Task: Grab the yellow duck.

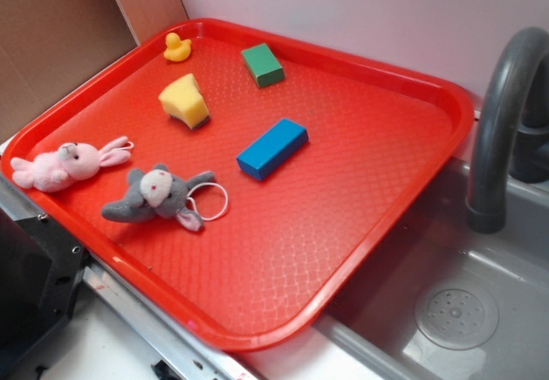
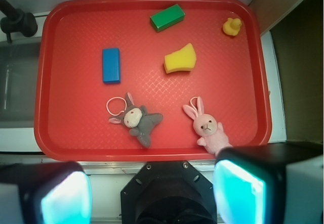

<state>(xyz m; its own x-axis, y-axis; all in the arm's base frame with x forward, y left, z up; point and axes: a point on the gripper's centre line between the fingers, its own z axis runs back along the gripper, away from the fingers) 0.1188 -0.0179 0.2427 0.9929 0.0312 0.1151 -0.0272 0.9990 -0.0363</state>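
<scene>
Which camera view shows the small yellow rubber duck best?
The exterior view: the small glossy yellow rubber duck appears from the side there, its head distinct from its body. The wrist view shows it from above, in the red plastic tray's corner.

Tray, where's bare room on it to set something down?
The tray is bare on the sink side, beyond the blue block, and along its near edge. Crowded: the far corner with duck, sponge, green block; bunny and mouse fill the left.
</scene>
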